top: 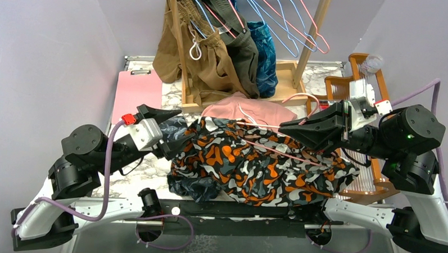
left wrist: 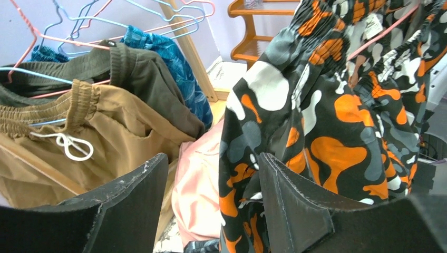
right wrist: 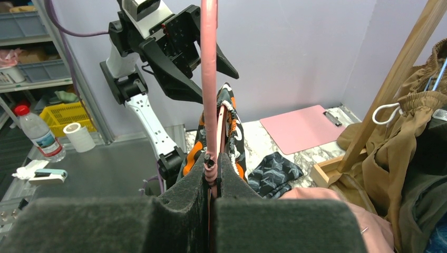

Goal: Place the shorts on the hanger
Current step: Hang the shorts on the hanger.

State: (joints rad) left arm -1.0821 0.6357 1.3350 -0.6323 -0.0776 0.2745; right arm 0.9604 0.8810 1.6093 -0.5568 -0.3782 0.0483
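The camouflage shorts [top: 254, 167] are draped over the thin pink hanger [top: 282, 153] and hang down to the table's middle. My right gripper [top: 289, 129] is shut on the hanger's wire [right wrist: 209, 79] and holds it above the table, and its closed fingers [right wrist: 212, 174] show the wire pinched between them. The shorts [right wrist: 232, 132] hang just beyond those fingers. My left gripper [top: 171, 124] is open at the shorts' left edge. In the left wrist view [left wrist: 211, 211] the fabric edge [left wrist: 295, 105] hangs between the jaws, next to the right finger [left wrist: 295, 205]. The hanger wire [left wrist: 379, 36] crosses the waistband.
Dusty-pink shorts [top: 250, 110] lie behind the camouflage ones. Navy leaf-print shorts [top: 191, 187] lie under their near left. A wooden rack [top: 182, 52] at the back holds brown shorts [top: 207, 64] and light-blue hangers [top: 281, 21]. A pink clipboard [top: 136, 92] lies far left. A wooden stand [top: 370, 75] is on the right.
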